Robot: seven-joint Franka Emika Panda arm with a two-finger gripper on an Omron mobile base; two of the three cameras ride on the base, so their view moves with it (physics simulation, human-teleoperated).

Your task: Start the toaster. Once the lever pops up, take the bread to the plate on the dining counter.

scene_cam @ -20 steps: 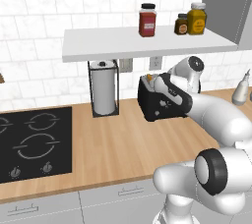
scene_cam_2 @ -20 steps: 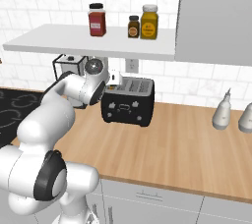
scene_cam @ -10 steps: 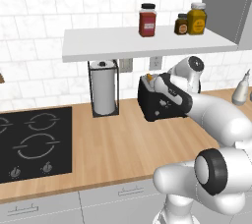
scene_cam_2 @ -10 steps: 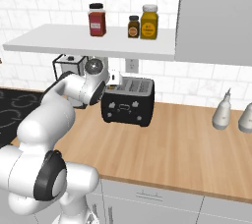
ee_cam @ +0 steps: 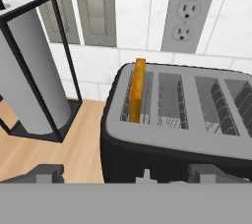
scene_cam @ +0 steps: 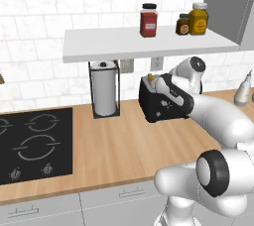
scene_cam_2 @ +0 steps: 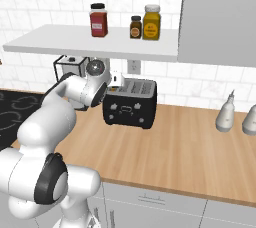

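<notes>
- The toaster (ee_cam: 177,120) is a black box with a grey slotted top, standing on the wooden counter (scene_cam: 114,150) against the tiled wall, just right of the paper towel roll (ee_cam: 29,75) in its black wire holder
- The bread (ee_cam: 137,89) stands upright on edge in the toaster's leftmost slot, seen from the hand view as a narrow orange-tan strip with its top poking above the grey top
- The gripper (ee_cam: 125,173) hangs over the toaster's near left edge, tilted down at it; its two dark fingertips (ee_cam: 49,173) stand wide apart, one out over the counter to the left of the toaster, the other in front of the toaster's dark front wall
- The pincer is spread fully and pinches nothing; the bread lies ahead of it and between the lines of the two fingers (closer to the right one), not touched
- In the left base view the hand (scene_cam: 171,87) sits at the toaster's top, partly covering it; in the right base view it sits at the toaster's upper left corner
- On the white shelf (scene_cam_2: 100,42) above stand a red jar (scene_cam_2: 98,20) and two amber jars (scene_cam_2: 151,22)
- A black hob (scene_cam: 30,141) is set into the counter well left of the toaster
</notes>
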